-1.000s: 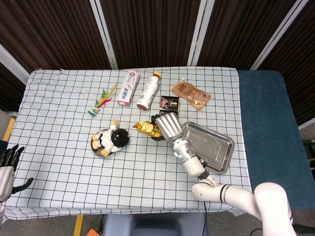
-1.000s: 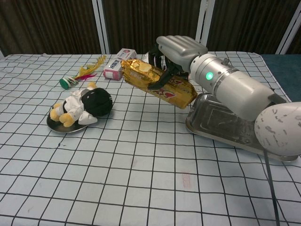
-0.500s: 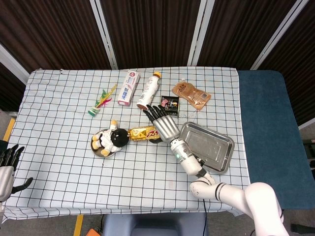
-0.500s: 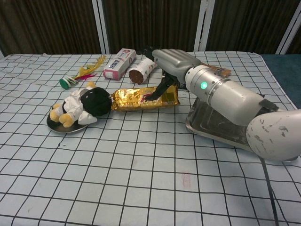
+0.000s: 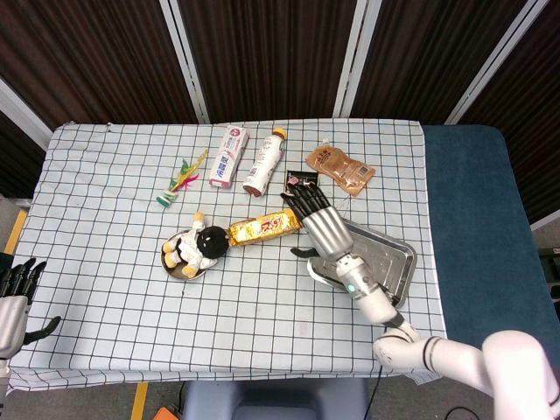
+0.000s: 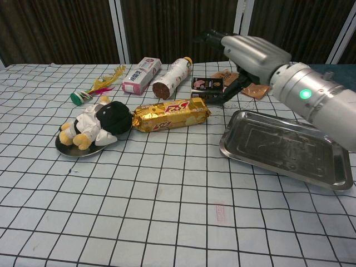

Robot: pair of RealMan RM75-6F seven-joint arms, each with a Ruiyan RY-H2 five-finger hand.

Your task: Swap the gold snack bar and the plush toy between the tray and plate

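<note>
The gold snack bar lies flat on the checked cloth, its left end touching the plush toy. That black, white and yellow toy lies on a small round plate. The empty metal tray sits to the right. My right hand hovers open above the tray's left end, fingers spread, holding nothing and clear of the bar. My left hand rests at the lower left edge of the head view, fingers apart and empty.
Along the back lie a feathered shuttlecock, a pink-and-white box, a bottle on its side, a small dark packet and an orange pouch.
My right hand set the gold bar down on the cloth beside the plush toy, let go of it, and drew back to the right and upward over the tray.
</note>
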